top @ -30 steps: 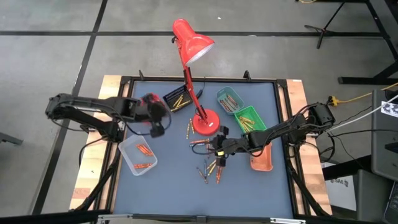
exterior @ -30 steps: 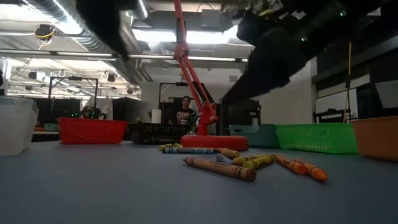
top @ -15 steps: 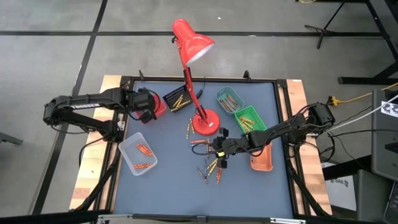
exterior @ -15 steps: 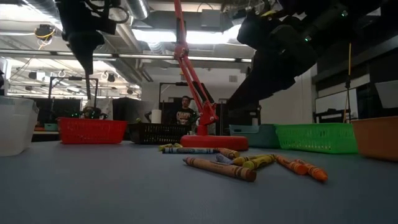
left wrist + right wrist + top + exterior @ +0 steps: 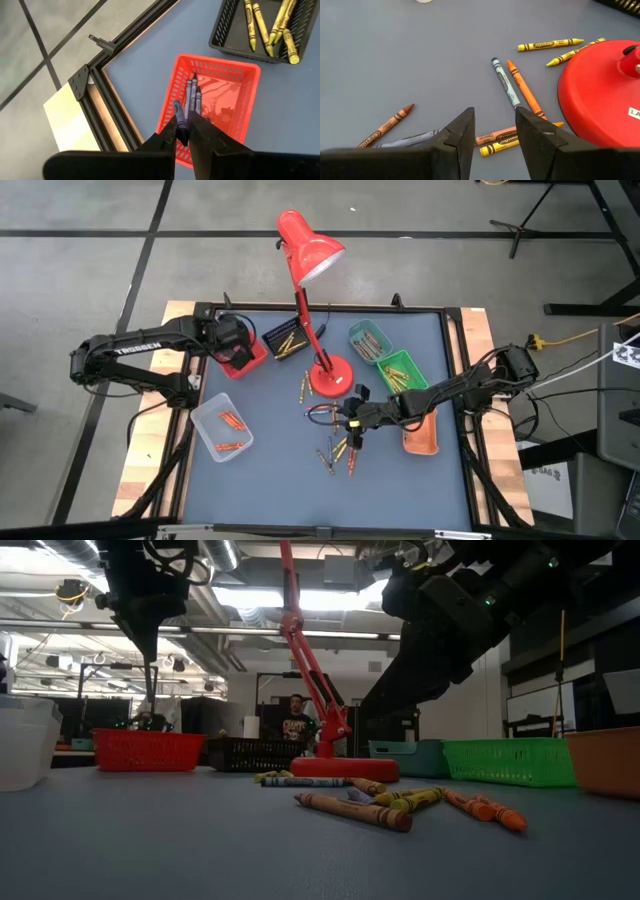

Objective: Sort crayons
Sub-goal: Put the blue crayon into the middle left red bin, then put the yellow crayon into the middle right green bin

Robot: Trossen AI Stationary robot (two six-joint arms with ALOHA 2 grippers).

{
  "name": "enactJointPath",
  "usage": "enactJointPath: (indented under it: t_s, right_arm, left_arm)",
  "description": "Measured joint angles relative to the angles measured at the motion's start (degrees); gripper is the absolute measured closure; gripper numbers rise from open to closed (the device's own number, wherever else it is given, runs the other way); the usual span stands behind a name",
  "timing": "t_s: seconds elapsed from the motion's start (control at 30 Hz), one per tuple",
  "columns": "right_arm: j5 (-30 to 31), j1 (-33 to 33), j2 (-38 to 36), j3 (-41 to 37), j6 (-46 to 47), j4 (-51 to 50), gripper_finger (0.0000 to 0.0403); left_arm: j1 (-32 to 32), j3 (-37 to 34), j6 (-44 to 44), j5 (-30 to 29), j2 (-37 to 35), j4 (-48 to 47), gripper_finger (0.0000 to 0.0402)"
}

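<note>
My left claw hangs over the red tray, which sits at the far left of the lamp base. Its fingers are close together on a purple crayon, whose tip points down into the tray where three more purple ones already lie. I judge this a drop about to happen.

My right claw hovers just in front of the lamp base with its fingers partly open and nothing between them, over the loose crayons on the desk.

As for progress: the black tray left of the lamp base holds yellow crayons, the teal tray and green tray to its right hold some each, and the clear tray in front and to the left holds a few orange-red ones. The orange tray looks empty. A fair scatter still lies unsorted around and in front of the lamp base, so I reckon the job is partly done with plenty left.
</note>
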Motion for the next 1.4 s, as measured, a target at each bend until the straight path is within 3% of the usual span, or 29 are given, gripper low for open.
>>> enactJointPath:
  t_s: [0.17, 0.5, 0.87, 1.4]
  right_arm:
    - [0.59, 0.00, 0.02, 0.00, 0.80, 0.00, 0.0262]
    - [4.72, -0.02, 1.13, -0.02, 11.39, -1.06, 0.0262]
    - [7.66, -0.02, 7.29, -0.07, 19.61, -0.59, 0.0262]
    - [8.04, -0.02, 9.62, -0.07, 22.28, 2.32, 0.0262]
  left_arm:
    - [0.58, 0.00, 0.00, -0.07, 0.00, 0.04, 0.0378]
    - [0.56, 0.00, -0.09, -0.20, 0.00, 0.13, 0.0340]
    - [0.56, 0.00, -0.39, -0.20, 0.00, 1.11, 0.0342]
    - [0.56, 0.00, -0.39, -0.17, 0.02, 2.05, 0.0342]
